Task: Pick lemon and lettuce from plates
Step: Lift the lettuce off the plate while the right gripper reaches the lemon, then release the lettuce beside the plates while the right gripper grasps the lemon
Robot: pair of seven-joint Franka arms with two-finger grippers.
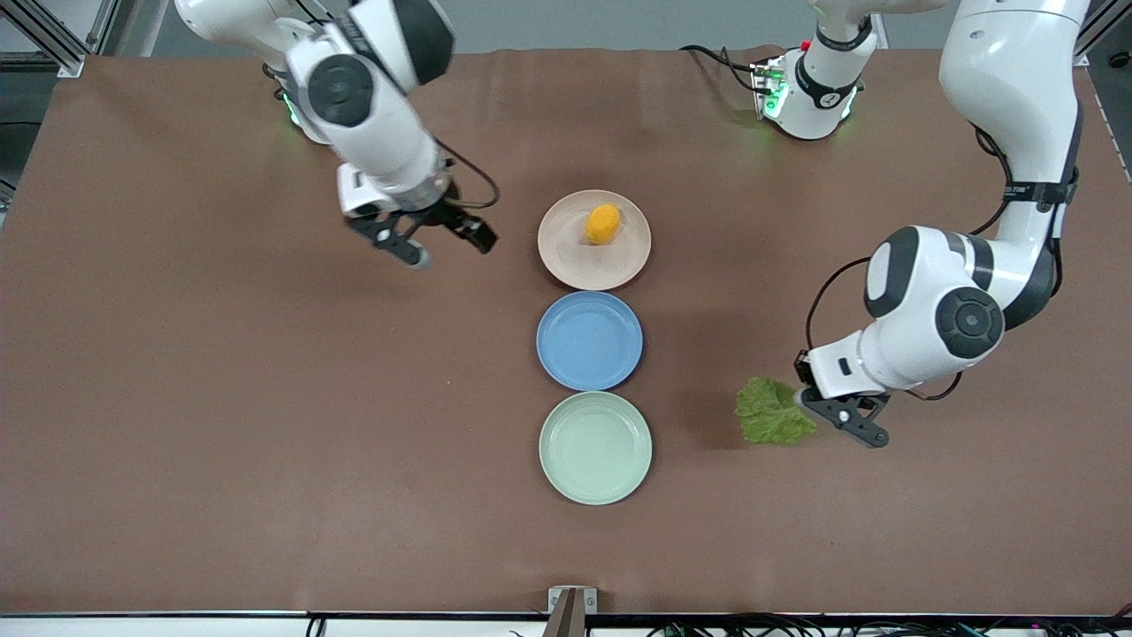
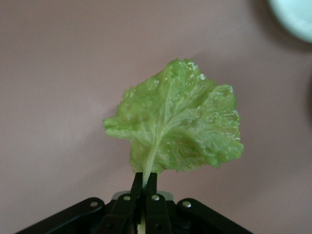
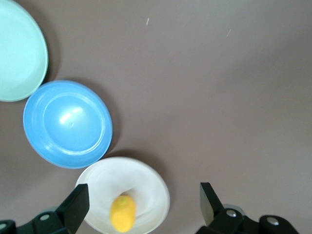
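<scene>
While the left pincer (image 2: 144,183) pinches the crinkled green lettuce leaf (image 2: 178,122) by its stalk above bare tabletop (image 1: 221,398), the right pincer (image 1: 431,241) hangs spread wide, ready for the small yellow-orange lemon (image 1: 602,224) on the beige-pink plate (image 1: 566,261).

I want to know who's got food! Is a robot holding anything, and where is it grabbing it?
The left end effector holds the lettuce by its pale stalk end. The right end effector is open and holds nothing; the lemon lies on the beige-pink plate.
</scene>
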